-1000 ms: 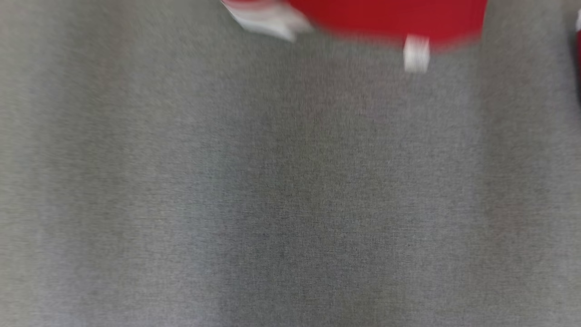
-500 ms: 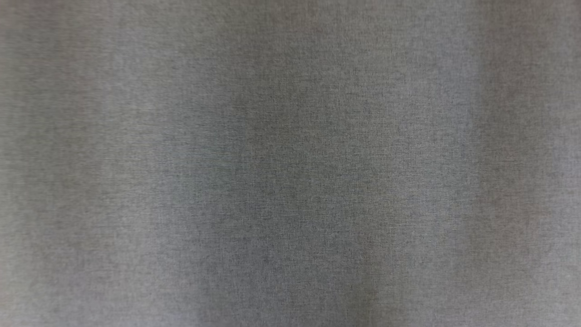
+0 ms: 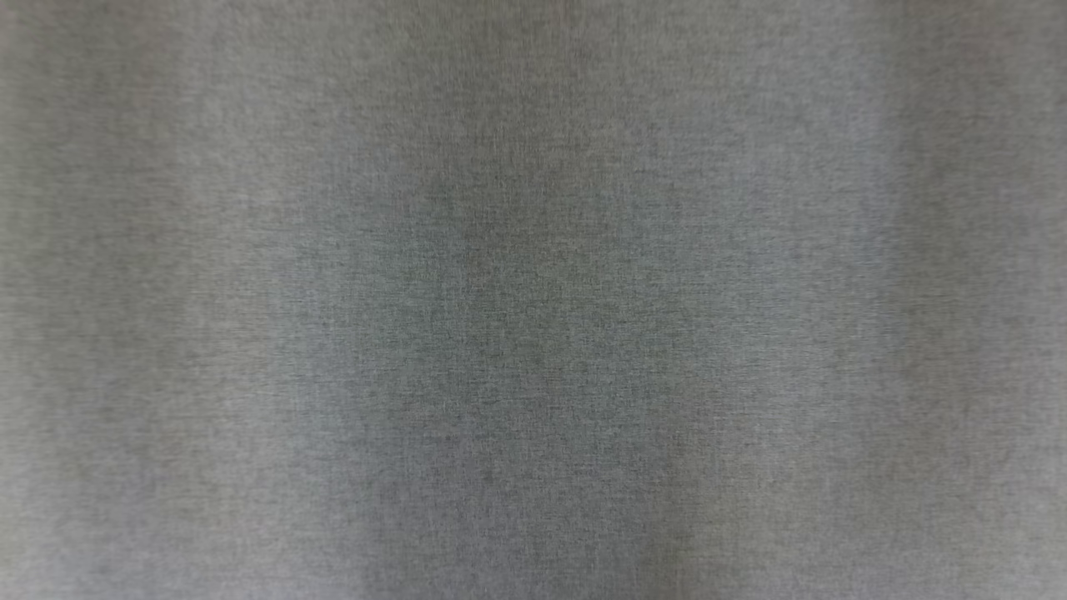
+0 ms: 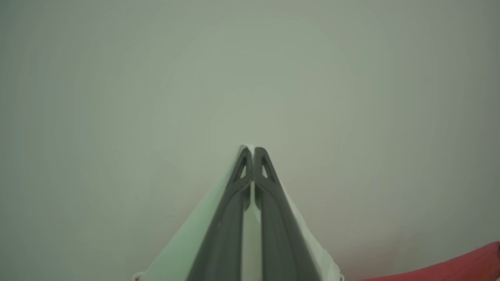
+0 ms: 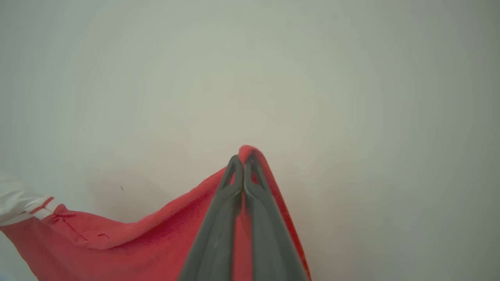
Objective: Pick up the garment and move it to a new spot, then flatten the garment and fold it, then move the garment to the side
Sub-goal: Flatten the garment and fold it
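Between the two grippers hangs the red cloth garment with white striped trim (image 5: 117, 242), off the bench. The right gripper (image 5: 243, 158) is clenched on a red fold. The left gripper (image 4: 253, 150) is clenched on a white part of the same garment. To carry it well, both arms should probably travel together, cloth lightly taut, then lower it evenly onto the grey woven bench cover (image 3: 533, 300). The right wrist view shows the red body and striped cuff (image 5: 39, 205). The left wrist view shows white cloth and a red edge.
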### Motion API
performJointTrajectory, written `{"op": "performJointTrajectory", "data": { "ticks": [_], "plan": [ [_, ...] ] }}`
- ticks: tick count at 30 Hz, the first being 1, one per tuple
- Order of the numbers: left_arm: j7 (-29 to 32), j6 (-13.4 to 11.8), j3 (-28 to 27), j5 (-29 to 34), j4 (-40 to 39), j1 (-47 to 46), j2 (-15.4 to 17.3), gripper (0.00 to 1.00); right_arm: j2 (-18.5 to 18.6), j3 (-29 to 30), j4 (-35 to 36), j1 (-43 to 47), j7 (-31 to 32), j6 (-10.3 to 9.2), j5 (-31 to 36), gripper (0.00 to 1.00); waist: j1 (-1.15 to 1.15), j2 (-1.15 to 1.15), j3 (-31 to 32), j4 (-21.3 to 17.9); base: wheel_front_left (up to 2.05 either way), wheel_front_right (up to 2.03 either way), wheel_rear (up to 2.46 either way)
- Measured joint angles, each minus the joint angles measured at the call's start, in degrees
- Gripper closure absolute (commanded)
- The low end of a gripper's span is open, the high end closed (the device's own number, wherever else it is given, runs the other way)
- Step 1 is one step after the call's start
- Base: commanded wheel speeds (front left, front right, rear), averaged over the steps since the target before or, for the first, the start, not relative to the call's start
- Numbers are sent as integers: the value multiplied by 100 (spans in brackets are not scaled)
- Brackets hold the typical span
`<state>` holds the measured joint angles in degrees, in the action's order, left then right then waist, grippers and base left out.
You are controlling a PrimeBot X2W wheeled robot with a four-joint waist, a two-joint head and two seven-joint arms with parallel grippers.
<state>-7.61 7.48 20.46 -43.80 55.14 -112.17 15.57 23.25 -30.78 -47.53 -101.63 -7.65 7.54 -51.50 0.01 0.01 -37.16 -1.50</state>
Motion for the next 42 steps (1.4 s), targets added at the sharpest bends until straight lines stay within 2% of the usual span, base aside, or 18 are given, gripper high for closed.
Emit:
{"op": "performJointTrajectory", "data": {
  "ticks": [8, 14, 19, 24, 29, 33, 39, 42],
  "plan": [
    [-323, 2, 265, -1018, -1091, 2207, -93, 100, 677, -555, 1057, 1872, -430, 0, -845, 100, -1, 0, 544, 109, 0, 0, 0],
    [-443, -19, 222, -1419, -1997, 4046, 112, 100, 1312, -940, 2067, 3487, -615, -8, -1113, 100, -2, -1, 1127, 256, 0, 0, 0],
    [-499, -357, 103, -1670, -3197, 5649, 280, 100, 1562, -1036, 2788, 4682, -701, -8, -1243, 100, -3, -2, 1588, 330, 0, 0, 0],
    [-577, -834, 5, -1750, -4535, 7121, 385, 100, 1606, -822, 3300, 5873, -728, -8, -1239, 100, -4, -2, 1974, 372, 0, 0, 0],
    [-617, -1223, 63, -1887, -5510, 8582, 403, 100, 1560, -490, 3657, 7102, -733, -8, -869, 100, -3, -2, 2244, 391, 0, 0, 0],
    [-653, -1404, 54, -1995, -5823, 9562, 346, 100, 1553, -267, 3739, 7903, -733, -8, -595, 100, -2, -2, 2407, 396, 0, 0, 0],
    [-721, -1458, -98, -2087, -5962, 10985, 41, 100, 1535, 68, 3753, 9051, -734, -8, -444, 100, -2, -2, 2720, 413, 0, 0, 0],
    [-727, -1463, -130, -2093, -6026, 11470, -99, 100, 1601, 12, 3788, 9476, -732, -8, -426, 100, -2, -2, 2869, 440, 0, 0, 0]
  ]
}}
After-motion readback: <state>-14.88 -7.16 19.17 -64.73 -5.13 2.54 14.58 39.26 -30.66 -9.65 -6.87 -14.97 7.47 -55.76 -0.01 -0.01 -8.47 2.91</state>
